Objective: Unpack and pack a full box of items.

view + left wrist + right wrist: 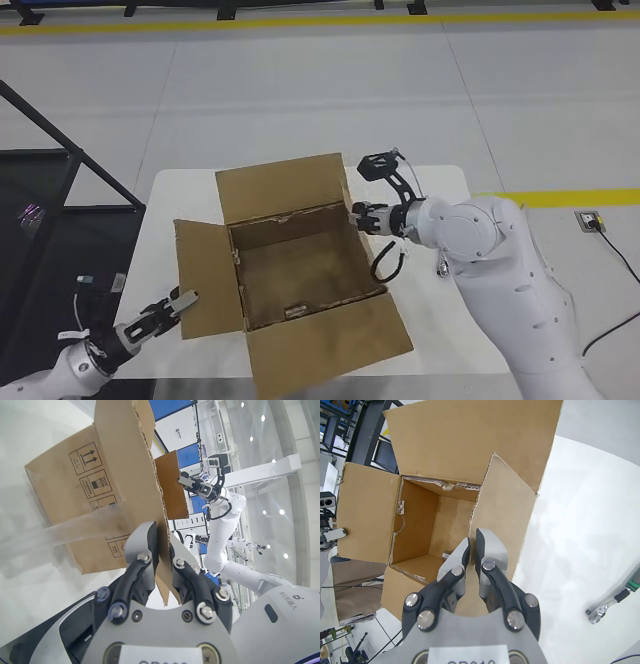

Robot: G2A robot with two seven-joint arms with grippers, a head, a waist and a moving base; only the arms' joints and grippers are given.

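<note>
The box (290,225) sits open in the middle of the table (180,195), mouth up. Its inside is nearly bare: a small metal piece (446,554) lies on the bottom, close to the front wall, and I can make out nothing else in there.

All four flaps are open. The back flap (280,185) lies out toward 12 o'clock and the front flap (330,345) toward 6 o'clock. The left flap (205,275) spreads toward 9 o'clock, and the right flap stands steeply up at 3 o'clock.

The left claw (185,300) is at about 8 o'clock from the box, pinched tight on the outer edge of the left flap, with cardboard gripped between both pads. The right claw (473,540) is at the 3 o'clock rim, closed narrow on the right flap's torn edge, which runs between its fingers.

A tool (597,612) with a green grip lies on the table beyond the right flap, well apart from the box.

As I judge it, the unpacking half looks all but done, since the box holds almost nothing. The packing half is left, and so is closing the flaps. With both claws on opposite side flaps, the step in hand is probably holding them open or folding them. The pictures do not settle which.
</note>
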